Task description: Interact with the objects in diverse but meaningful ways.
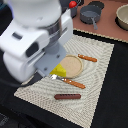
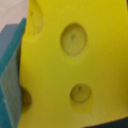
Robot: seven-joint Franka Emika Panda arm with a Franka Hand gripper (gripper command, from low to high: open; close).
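One yellow holed cheese wedge [image 1: 60, 70] is seen in the exterior view, by the claw and over the edge of one tan round plate [image 1: 73, 65], on the side toward the robot arm. One thin brown sausage [image 1: 67, 96] lies on the woven placemat [image 1: 97, 62], on the near side of the plate and apart from it. Two orange-handled utensils are counted: one [image 1: 87, 58] beside the plate's far rim, and one [image 1: 69, 82] between the plate and the sausage, its metal end near the cheese. Beyond the placemat, two grey pots [image 1: 90, 15], one beige bowl [image 1: 122, 16] and a small red object [image 1: 73, 5] stand on the bench [image 1: 107, 30].

The claw itself is hidden behind the white arm housing in the exterior view, but it is partly open; whether anything is held cannot be told. In the wrist view the frame is nearly filled by the cheese wedge [image 2: 75, 65]; a teal surface [image 2: 10, 75] is seen touching one side of it, but what it is cannot be told.

The sausage's long axis runs roughly across the exterior view. The pointing of the cheese wedge is hidden by the arm.
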